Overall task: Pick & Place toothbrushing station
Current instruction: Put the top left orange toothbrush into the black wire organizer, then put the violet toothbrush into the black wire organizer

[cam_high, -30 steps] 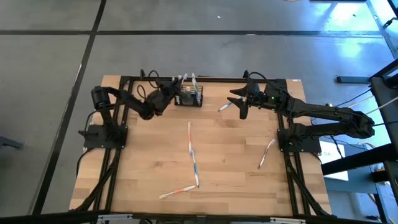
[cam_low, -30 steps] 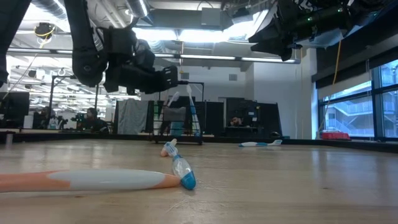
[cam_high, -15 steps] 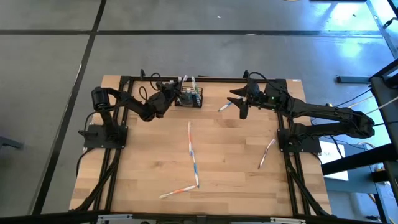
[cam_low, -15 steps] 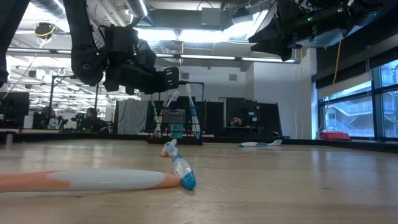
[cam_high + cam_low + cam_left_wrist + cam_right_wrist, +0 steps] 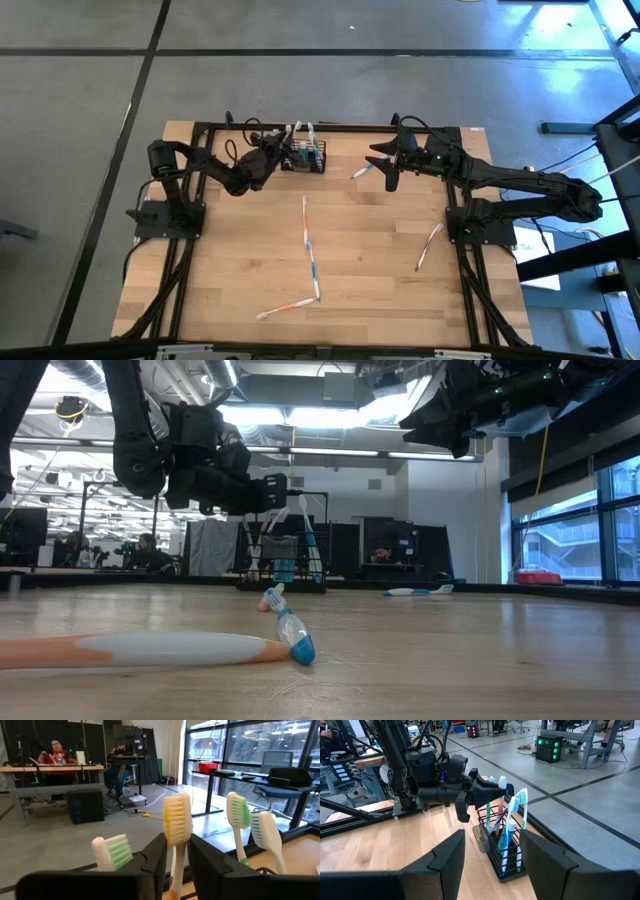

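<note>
Left gripper (image 5: 175, 865) jaws narrowly around a yellow-bristled toothbrush (image 5: 177, 827), right gripper (image 5: 492, 865) wide, above pale wooden table (image 5: 370, 240).

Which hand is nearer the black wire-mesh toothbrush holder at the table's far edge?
The left. The left hand is right at the wire-mesh holder, its fingers around a yellow-bristled toothbrush standing there. The right hand hovers apart, across a stretch of bare table.
</note>
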Tool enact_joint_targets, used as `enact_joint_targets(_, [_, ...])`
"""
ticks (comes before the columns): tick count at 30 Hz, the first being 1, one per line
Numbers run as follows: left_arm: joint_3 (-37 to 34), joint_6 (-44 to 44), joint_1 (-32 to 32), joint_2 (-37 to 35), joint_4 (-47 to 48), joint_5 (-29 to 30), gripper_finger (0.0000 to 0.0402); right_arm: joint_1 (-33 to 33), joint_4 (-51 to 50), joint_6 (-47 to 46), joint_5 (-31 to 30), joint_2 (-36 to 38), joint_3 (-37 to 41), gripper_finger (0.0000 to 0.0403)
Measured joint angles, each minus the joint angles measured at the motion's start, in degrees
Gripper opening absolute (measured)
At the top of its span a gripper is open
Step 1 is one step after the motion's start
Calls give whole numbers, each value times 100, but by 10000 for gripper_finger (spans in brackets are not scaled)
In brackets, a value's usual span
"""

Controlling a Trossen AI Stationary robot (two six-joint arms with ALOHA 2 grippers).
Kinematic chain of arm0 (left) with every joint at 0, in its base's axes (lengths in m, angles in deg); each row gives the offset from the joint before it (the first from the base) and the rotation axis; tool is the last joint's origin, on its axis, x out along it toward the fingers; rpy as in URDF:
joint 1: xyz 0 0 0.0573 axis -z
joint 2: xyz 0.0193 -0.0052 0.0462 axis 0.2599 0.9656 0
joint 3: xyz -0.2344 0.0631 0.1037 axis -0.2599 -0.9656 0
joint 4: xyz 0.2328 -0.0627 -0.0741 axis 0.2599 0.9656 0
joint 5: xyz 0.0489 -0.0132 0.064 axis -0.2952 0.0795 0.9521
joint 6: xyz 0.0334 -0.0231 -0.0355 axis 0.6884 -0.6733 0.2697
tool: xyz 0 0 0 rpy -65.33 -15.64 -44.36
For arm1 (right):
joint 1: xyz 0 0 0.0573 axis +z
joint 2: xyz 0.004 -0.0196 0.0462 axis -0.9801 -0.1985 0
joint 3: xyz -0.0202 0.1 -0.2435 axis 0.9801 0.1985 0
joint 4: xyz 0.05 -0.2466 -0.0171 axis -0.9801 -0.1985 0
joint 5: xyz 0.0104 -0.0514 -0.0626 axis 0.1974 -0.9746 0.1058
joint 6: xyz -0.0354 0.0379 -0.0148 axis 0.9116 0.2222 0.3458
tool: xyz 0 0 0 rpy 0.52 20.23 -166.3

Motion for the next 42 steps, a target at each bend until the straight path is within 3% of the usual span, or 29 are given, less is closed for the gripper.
enact_joint_targets(22, [3,350,207,0,4,49,208,0,0,0,0,0,0,191])
enact_joint_targets(42, [9,1069,640,-560,-83,436,217,-1,-27,0,0,0,0,192])
